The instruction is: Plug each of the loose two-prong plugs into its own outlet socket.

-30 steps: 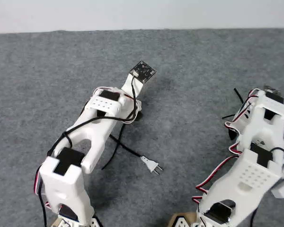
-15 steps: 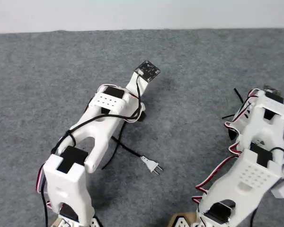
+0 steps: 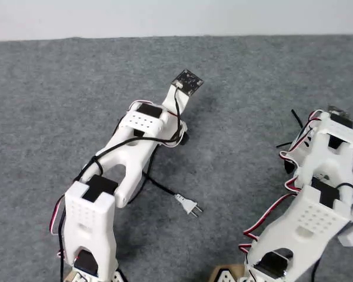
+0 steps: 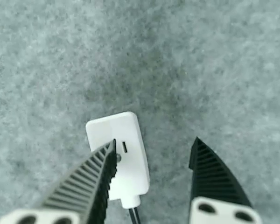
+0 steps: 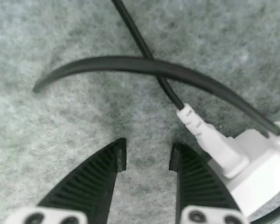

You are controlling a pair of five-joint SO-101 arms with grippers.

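Note:
A loose white two-prong plug [image 3: 189, 205] lies on the grey mat in the high view, its black cord [image 3: 160, 185] running back under the left arm [image 3: 142, 132]. In the left wrist view a white outlet socket [image 4: 122, 161] lies flat below my left gripper [image 4: 154, 144], which is open; one finger [image 4: 91, 179] overlaps the socket's edge. My right gripper [image 5: 148, 148] hovers open over bare mat with nothing between its fingers. Beside it a white plug [image 5: 201, 134] sits in another white socket [image 5: 259, 175].
Two black cords [image 5: 144, 65] cross on the mat just beyond the right gripper. The right arm [image 3: 317, 176] is folded at the table's right side. Grey mat [image 3: 59, 100] spreads bare to the left and far side, ending at a pale wall.
The left arm has swung to the right and slightly farther out over the table. The loose plug and the right arm have stayed put.

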